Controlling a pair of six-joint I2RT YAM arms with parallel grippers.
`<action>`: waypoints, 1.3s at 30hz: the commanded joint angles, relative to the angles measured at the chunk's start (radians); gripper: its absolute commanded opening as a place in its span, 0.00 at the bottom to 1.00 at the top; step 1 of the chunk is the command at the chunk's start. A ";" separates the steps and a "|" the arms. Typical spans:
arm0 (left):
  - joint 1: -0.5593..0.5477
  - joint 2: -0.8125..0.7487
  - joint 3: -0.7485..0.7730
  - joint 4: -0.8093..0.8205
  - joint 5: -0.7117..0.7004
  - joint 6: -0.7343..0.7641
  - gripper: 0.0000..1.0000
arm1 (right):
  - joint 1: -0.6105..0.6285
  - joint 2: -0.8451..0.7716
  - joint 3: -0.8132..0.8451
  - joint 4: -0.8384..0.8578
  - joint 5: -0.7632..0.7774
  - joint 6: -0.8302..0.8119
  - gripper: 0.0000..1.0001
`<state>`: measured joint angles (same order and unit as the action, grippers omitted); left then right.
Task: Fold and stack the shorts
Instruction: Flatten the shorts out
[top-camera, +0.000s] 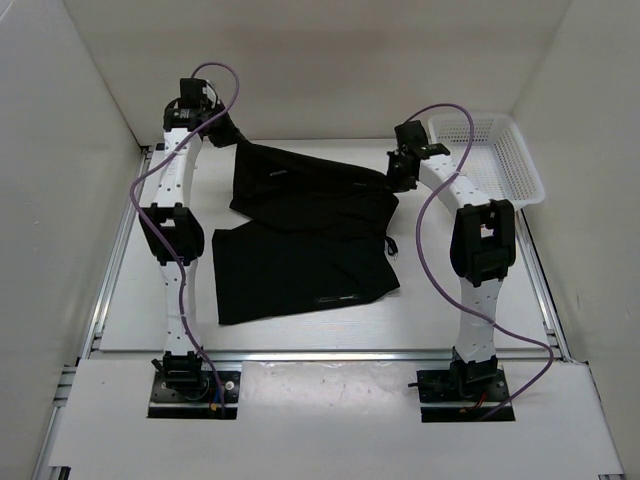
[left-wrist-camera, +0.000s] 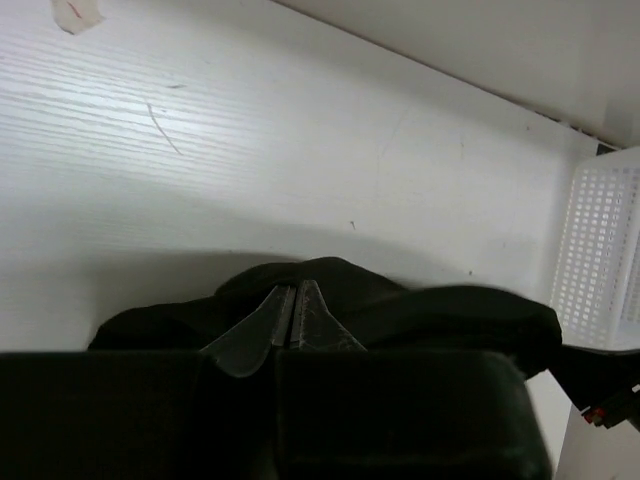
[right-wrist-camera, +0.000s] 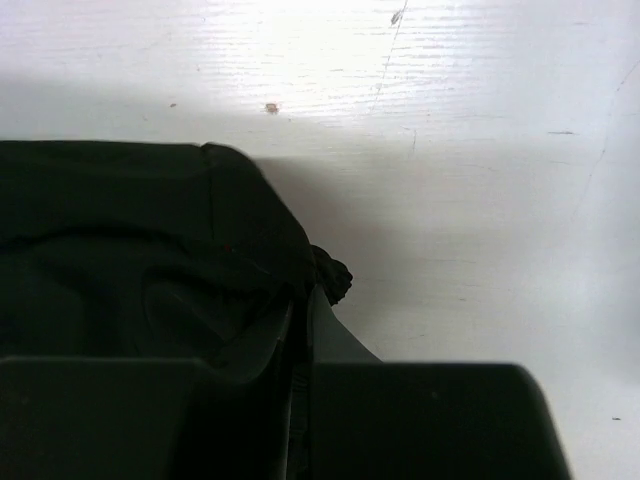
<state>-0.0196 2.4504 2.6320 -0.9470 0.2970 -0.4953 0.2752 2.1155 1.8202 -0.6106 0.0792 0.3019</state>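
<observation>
The left pincer (left-wrist-camera: 293, 305) and the right pincer (right-wrist-camera: 303, 305) are each shut tight on a far corner of the shorts (top-camera: 300, 188), which stretch sideways between them and spread out nearer than both.

A robotics laboratory work cell, seen from above; plain white panels (top-camera: 320, 60) box in a white table (top-camera: 300, 335) at the back and on both sides; bare aluminium rails (top-camera: 112, 260) run along the table's edges; two white-and-black robot arms, the left arm (top-camera: 175, 220) and the right arm (top-camera: 480, 250), are bolted to black base plates (top-camera: 195, 393) at the near edge; purple cables (top-camera: 420, 225) loop loosely along each arm; black shorts (top-camera: 300, 270) lie on the table near a white mesh basket (top-camera: 500, 150); a wrist view shows a scrap of tape (left-wrist-camera: 78, 14) stuck to the scratched tabletop.
</observation>
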 joint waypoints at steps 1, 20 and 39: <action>-0.019 -0.022 0.029 0.005 0.048 -0.011 0.10 | -0.004 -0.042 0.056 -0.011 0.030 -0.023 0.00; 0.067 -0.142 -0.104 0.014 0.162 -0.020 0.10 | 0.015 -0.126 0.027 0.009 0.060 -0.078 0.00; 0.067 0.018 -0.016 0.080 0.035 -0.059 1.00 | -0.004 0.074 0.215 -0.044 0.064 -0.032 0.79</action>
<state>0.0441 2.5896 2.6362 -0.8902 0.3969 -0.5983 0.2871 2.1983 1.9823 -0.6376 0.1207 0.2611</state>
